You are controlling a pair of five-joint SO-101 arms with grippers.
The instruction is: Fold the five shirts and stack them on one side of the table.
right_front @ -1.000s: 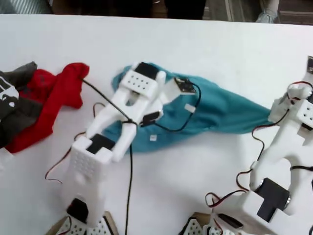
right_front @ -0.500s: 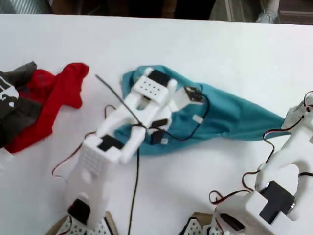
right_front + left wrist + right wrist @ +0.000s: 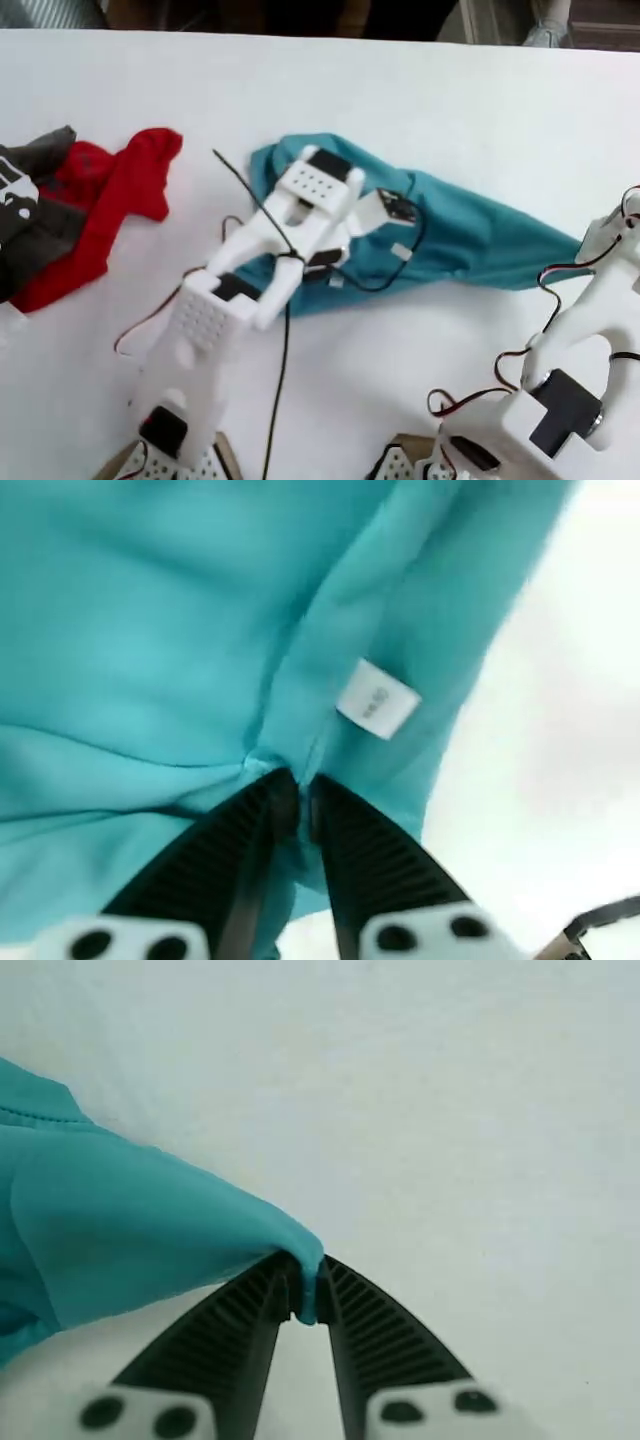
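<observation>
Right now both arms are gripping the teal shirt point(image 3: 470, 235), which is lying crumpled across the middle of the white table point(image 3: 400, 80) and tapering to a point toward the right arm. The left gripper point(image 3: 298, 792) is clamping its jaws on a small pinch of fabric near a seam, just beside the white label point(image 3: 377, 700). The right gripper point(image 3: 303, 1295) is pinching the very tip of the cloth, with only a sliver of teal showing between its jaws. Over at the left edge a red shirt point(image 3: 110, 200) and a dark one point(image 3: 30, 210) are sitting in an unfolded heap, well apart from the teal one.

What's worrying me is that right-hand hold — it's looking thin, and I'd guess any pull to stretch the shirt flat is risking the tip sliding out. The left pinch seems to be gathering a bunched ridge rather than an edge or corner, so a lift from there may just be dragging the cloth into a tighter wad. The left arm's black cable point(image 3: 283, 350) is hanging past the shirt's near edge and could be catching a fold. And the shirt isn't spread out — folding from this state is likely heading for a lumpy result.
</observation>
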